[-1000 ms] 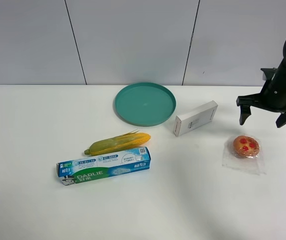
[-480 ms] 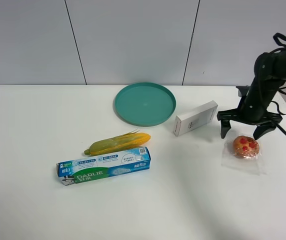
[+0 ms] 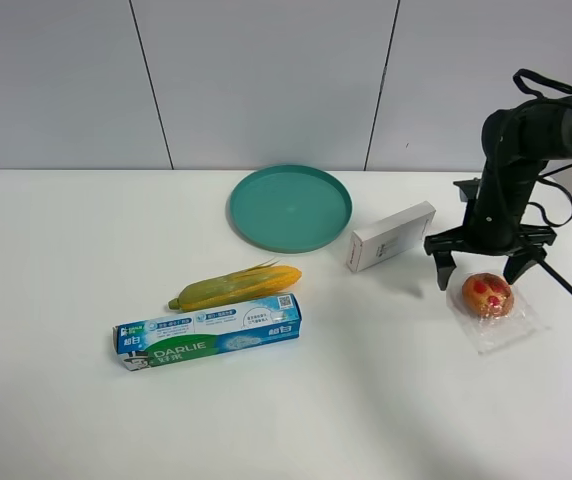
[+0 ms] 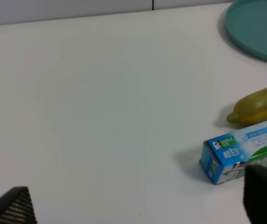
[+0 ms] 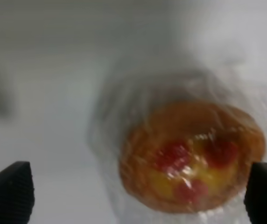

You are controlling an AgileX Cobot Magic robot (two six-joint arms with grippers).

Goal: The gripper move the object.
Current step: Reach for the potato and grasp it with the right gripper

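The bun (image 3: pixel 488 294), orange-brown with red spots, lies in its clear wrapper on the white table (image 3: pixel 56 260) at the right. My right gripper (image 3: pixel 484 270) is open and low over it, one finger on each side of the bun's far edge. In the right wrist view the bun (image 5: pixel 192 156) lies right of centre, blurred, between the two fingertips (image 5: pixel 10 196). My left gripper (image 4: pixel 138 205) is open, above bare table left of the toothpaste box (image 4: pixel 243 154); it does not show in the exterior view.
A teal plate (image 3: pixel 290 207) sits at the back centre. A white box (image 3: pixel 392 236) lies just left of the right gripper. A corn cob (image 3: pixel 234 288) and the toothpaste box (image 3: pixel 208 331) lie left of centre. The table's right edge runs close behind the right arm.
My right gripper has swung in from the far right and come down over the bun. The bun and its wrapper have shifted slightly. The left side has not changed.
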